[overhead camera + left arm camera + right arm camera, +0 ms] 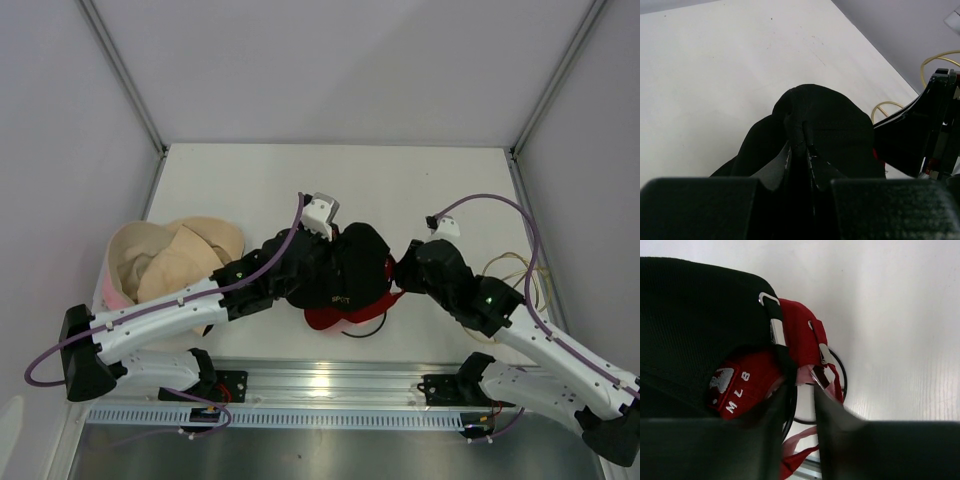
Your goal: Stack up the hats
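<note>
- My left gripper [801, 142] has its fingers together, clamped on a raised fold of the black hat [832, 122], which bulges just beyond the fingertips
- I cannot tell from these views where that black hat ends and the baseball cap [735, 387] begins; the two lie bunched in one heap between my two sets of fingers
- My right gripper [800, 405] shows a narrow gap between its fingers, with the cap's red strap [802, 337] running into it; I cannot tell whether they pinch it
- The cap's red MLB label sits just left of my right fingertips, its black cloth further to that side
- A thin black wire hoop [842, 377] lies on the white table [400, 190] just beyond the right fingers, partly under the red strap
- Tan wire hoops [884, 107] lie past the black hat from my left fingers
- The beige hat [180, 258] rests on the pink hat [103, 285], well to the left of my left fingers, beside that arm
</note>
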`<state>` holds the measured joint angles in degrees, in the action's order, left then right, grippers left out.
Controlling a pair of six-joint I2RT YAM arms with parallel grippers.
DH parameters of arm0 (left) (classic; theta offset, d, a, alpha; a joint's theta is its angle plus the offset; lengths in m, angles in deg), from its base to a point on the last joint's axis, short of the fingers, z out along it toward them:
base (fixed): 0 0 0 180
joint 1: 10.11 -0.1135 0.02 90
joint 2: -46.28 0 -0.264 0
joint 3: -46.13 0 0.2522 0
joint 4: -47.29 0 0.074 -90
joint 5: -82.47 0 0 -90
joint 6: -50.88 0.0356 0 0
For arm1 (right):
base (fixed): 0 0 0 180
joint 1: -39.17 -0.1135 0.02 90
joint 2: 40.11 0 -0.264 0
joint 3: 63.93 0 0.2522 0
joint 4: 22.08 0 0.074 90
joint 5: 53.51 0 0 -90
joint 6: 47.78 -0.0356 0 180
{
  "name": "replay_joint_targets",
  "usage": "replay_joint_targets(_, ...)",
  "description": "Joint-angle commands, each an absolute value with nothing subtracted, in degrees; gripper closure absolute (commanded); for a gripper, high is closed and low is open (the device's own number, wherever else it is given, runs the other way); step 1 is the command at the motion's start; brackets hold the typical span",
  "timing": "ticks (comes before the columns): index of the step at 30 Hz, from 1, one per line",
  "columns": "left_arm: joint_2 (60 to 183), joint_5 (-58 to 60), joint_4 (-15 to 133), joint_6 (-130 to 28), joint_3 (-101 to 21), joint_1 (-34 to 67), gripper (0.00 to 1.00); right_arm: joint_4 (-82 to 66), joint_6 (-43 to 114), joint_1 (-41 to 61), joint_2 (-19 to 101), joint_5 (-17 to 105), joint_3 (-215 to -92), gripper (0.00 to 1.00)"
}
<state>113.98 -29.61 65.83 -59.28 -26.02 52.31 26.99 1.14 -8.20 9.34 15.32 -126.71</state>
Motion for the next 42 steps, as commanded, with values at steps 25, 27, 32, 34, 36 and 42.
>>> replay_joint_targets(25,106.7,-56.0,88.5,-82.8,-28.6,48.6,0.01,35.9,4.6,-10.0,2.3,10.3,-128.2,1.00)
replay_joint_targets(27,106.1,-51.2,94.9,-93.6,-27.8,44.1,0.01,35.5,4.3,-10.4,1.0,9.9,-126.2,1.00)
replay_joint_targets(32,102.4,-44.2,95.2,-101.7,-21.3,40.8,0.01,31.6,3.6,-12.2,-1.9,9.9,-120.2,1.00)
replay_joint_targets(34,101.7,-42.9,97.7,-105.9,-20.2,40.5,0.01,29.5,3.6,-12.9,-3.1,9.6,-117.4,1.00)
replay_joint_targets(36,101.7,-41.6,99.8,-111.1,-18.6,40.5,0.00,28.3,3.6,-14.1,-3.9,8.7,-114.8,1.00)
replay_joint_targets(42,99.9,-35.9,89.2,-117.5,-8.6,40.5,0.00,28.1,2.5,-17.0,-5.7,3.8,-112.6,1.00)
